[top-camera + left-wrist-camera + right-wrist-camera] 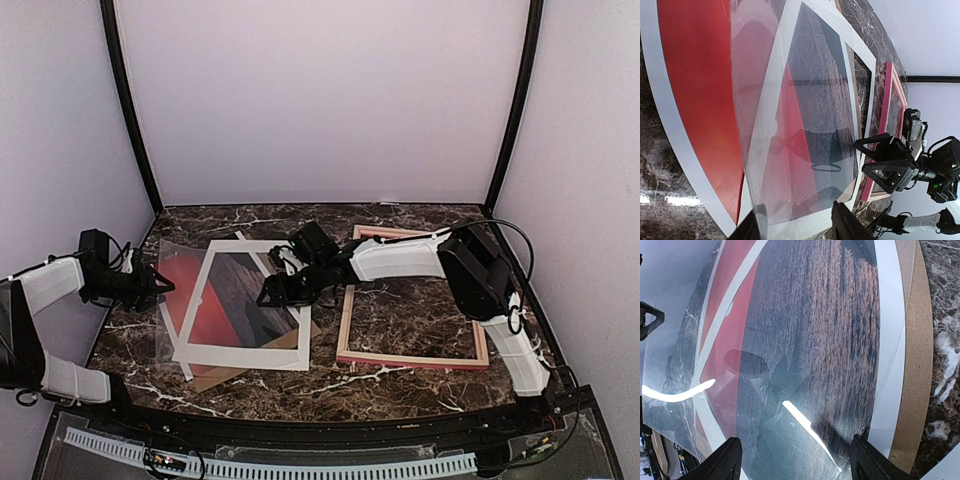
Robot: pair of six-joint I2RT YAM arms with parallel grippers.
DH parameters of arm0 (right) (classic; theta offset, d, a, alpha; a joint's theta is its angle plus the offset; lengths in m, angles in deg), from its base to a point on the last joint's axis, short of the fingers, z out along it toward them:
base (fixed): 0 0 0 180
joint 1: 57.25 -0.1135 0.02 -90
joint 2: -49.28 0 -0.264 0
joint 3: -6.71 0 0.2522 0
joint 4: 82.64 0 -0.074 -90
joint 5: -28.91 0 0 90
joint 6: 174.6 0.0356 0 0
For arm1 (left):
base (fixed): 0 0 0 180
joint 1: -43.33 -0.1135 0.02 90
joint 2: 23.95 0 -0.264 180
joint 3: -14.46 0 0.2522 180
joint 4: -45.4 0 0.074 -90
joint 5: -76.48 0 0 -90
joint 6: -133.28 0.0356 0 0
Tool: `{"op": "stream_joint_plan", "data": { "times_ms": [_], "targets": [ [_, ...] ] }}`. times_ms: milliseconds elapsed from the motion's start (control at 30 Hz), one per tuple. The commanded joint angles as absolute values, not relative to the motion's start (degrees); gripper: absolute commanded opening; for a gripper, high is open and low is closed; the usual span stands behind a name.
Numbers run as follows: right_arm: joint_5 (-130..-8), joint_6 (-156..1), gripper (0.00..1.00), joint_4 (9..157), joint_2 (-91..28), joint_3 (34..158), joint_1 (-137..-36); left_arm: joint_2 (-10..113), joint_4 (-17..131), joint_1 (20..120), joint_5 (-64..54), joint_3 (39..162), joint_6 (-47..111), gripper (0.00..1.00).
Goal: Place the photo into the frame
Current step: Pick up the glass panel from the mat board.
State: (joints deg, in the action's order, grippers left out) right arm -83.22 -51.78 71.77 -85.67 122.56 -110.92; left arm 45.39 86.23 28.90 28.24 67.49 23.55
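The photo (192, 292), red-orange with a dark lower half, lies flat at the left middle of the table. A white window mat (240, 353) rests askew over it. A clear sheet (805, 165) stands tilted above both. My left gripper (165, 285) is at the sheet's left edge, and in the left wrist view its jaws (797, 226) stand apart with the sheet between them. My right gripper (268, 293) hovers over the mat's right side, open (795, 460), with the sheet's corner against one finger (862, 460). The pink frame (410, 359) lies empty to the right.
A brown backing board (215, 377) pokes out under the mat at the front and shows beside it in the right wrist view (912, 365). Dark marble tabletop (400, 305) shows inside the frame. Grey booth walls stand on three sides.
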Motion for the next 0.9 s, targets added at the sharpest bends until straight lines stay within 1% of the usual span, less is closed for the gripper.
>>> {"op": "stream_joint_plan", "data": {
  "times_ms": [0,133,167,267,300,333,367,433,633,733,867],
  "targets": [
    [-85.17,-51.54,0.76,67.55,-86.91,119.8,-111.13,47.0,83.56,29.45,31.47,67.48,23.43,0.43],
    [-86.14,-51.41,0.76,68.26,-86.95,119.48,-111.13,48.78,81.79,31.43,31.49,67.65,23.04,0.34],
    [-86.38,-51.45,0.76,68.35,-86.9,119.38,-111.13,49.11,81.41,31.76,31.49,67.94,22.99,0.29],
    [-86.29,-52.01,0.75,67.91,-86.18,119.26,-111.05,50.22,81.57,33.39,31.18,69.07,23.1,0.2],
    [-85.74,-52.43,0.75,67.3,-85.5,119.27,-110.93,50.22,82.17,33.53,31.02,69.94,23.36,0.14],
    [-84.93,-52.88,0.75,66.73,-84.61,119.07,-110.76,50.03,82.57,33.65,30.42,70.44,23.56,0.11],
    [-84.27,-53.28,0.76,66.08,-83.41,118.59,-110.51,49.82,83.67,33.7,30.07,71.65,24.09,0.05],
    [-82.5,-53.86,0.77,65.35,-80.16,117.33,-109.71,48.77,85.82,33.81,29.15,73.94,25.09,0.0],
    [-74.64,-55.9,0.81,63.26,-66.62,109.36,-106.56,43.14,91.66,34.42,30.12,82.4,26.21,0.0],
    [-66.55,-57.34,0.82,58.34,-60.4,104.32,-103.95,41.08,93.13,36.09,30.68,86.74,25.16,0.0],
    [-56.99,-57.28,0.82,53.25,-50.55,93.13,-96.27,39.21,93.93,38.55,31.11,90.82,22.73,0.0]
  ]
}}
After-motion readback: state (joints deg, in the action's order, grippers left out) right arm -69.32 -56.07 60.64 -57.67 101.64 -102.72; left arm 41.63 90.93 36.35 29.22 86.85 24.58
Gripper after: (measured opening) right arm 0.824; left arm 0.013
